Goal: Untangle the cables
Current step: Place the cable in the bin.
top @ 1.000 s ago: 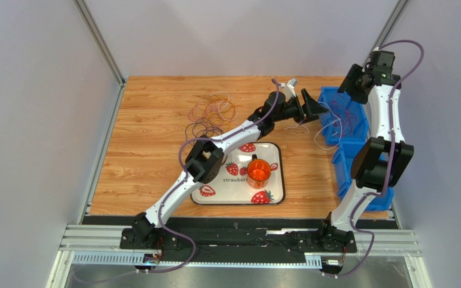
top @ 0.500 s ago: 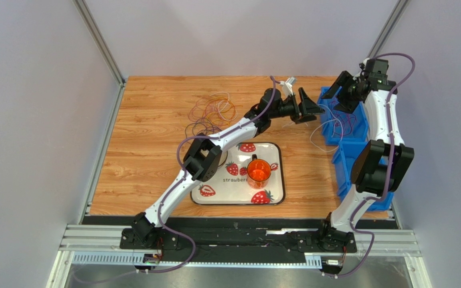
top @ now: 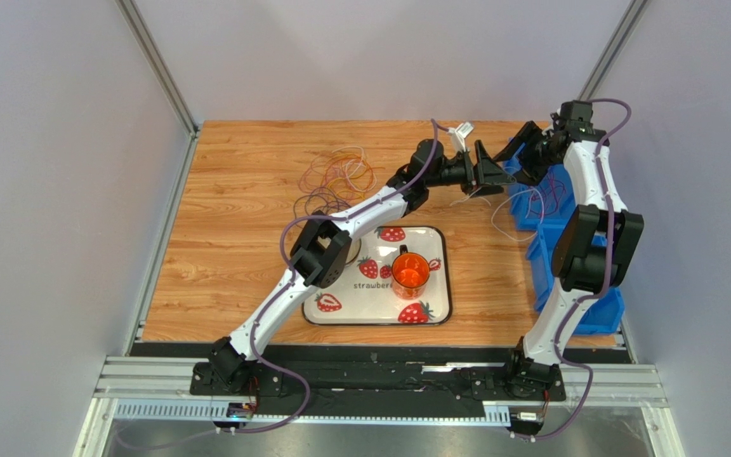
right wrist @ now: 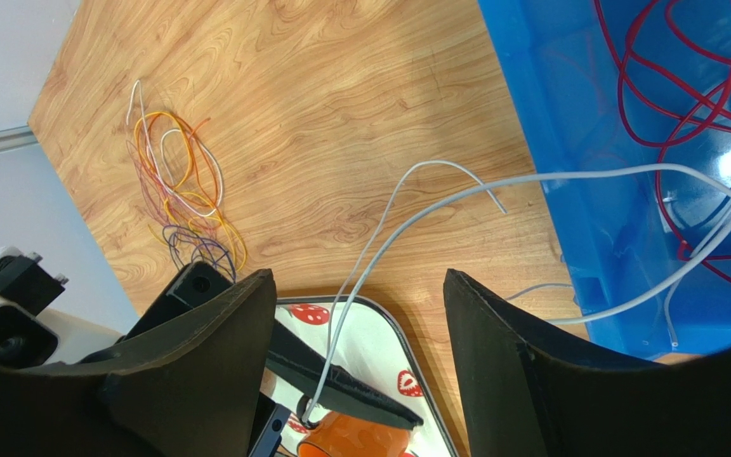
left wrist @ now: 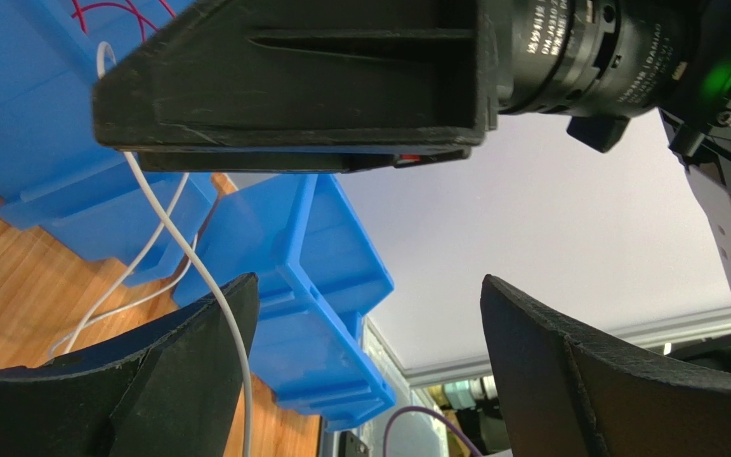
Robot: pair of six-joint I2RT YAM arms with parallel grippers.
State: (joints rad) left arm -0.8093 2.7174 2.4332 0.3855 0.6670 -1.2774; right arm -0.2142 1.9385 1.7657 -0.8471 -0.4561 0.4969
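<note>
A pile of orange, purple and yellow cable loops [top: 336, 181] lies on the wooden table; it also shows in the right wrist view [right wrist: 183, 190]. Reddish cables [right wrist: 684, 76] lie in the blue bin [right wrist: 579, 124]. A white cable [right wrist: 569, 176] runs from the bin and drapes over one finger of my left gripper [top: 495, 171], which is open; the cable shows in the left wrist view [left wrist: 188, 248]. My right gripper [top: 520, 162] is open and empty, right beside the left gripper, near the bin's left edge.
Blue bins [top: 569, 205] line the table's right edge. A strawberry-print tray [top: 436, 314] holds an orange cup [top: 410, 271] at the centre front. Metal frame posts stand at the back corners.
My right gripper has come down and left from above the bin, close to the left gripper. The left gripper has shifted slightly, with the white cable still over its finger.
</note>
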